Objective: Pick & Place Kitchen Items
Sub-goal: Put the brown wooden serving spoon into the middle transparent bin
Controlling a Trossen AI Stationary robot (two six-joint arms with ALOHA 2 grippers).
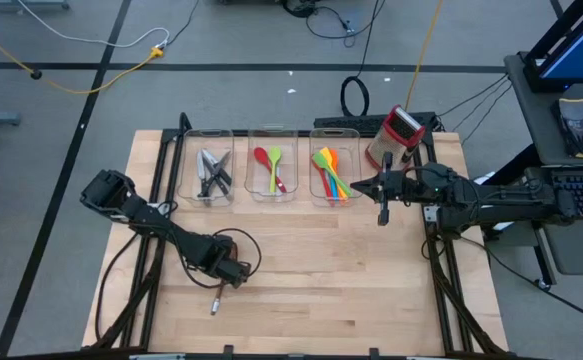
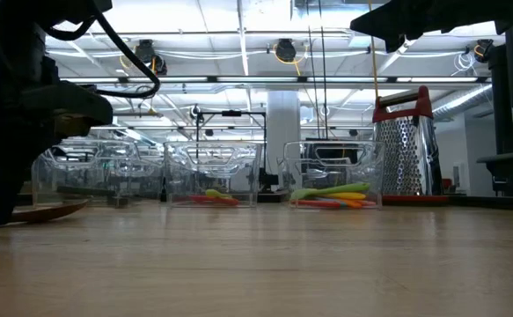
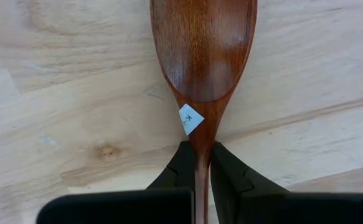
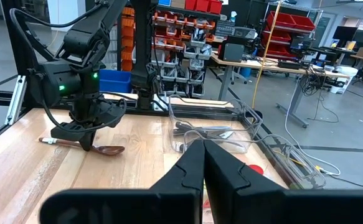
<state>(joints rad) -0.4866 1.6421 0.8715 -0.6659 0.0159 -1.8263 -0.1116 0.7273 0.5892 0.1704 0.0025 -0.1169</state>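
A brown wooden spoon (image 3: 203,50) with a small white sticker lies at the table's near left, bowl toward the far edge and handle end (image 1: 214,306) toward the near edge. My left gripper (image 3: 201,152) points down over it and is shut on it; the right wrist view also shows this gripper (image 4: 84,142) and the spoon (image 4: 109,149). Other kitchen items lie in three clear bins at the far edge. My right gripper (image 4: 203,146) hangs shut and level above the table's right part, holding nothing. My left gripper pinches the spoon's neck (image 3: 201,140), just below the bowl and the sticker, between its two fingers. The fingers come from above, pointing down, and lie across the handle. The spoon stays about level at the tabletop; whether it is clear of the wood, I cannot tell.
The left bin (image 1: 211,172) holds steel knives, the middle bin (image 1: 271,170) a red and a green spoon, the right bin (image 1: 331,172) green, yellow and orange utensils. A red-and-steel box grater (image 1: 396,135) stands at the far right. Bare wood (image 1: 321,270) lies between the arms.
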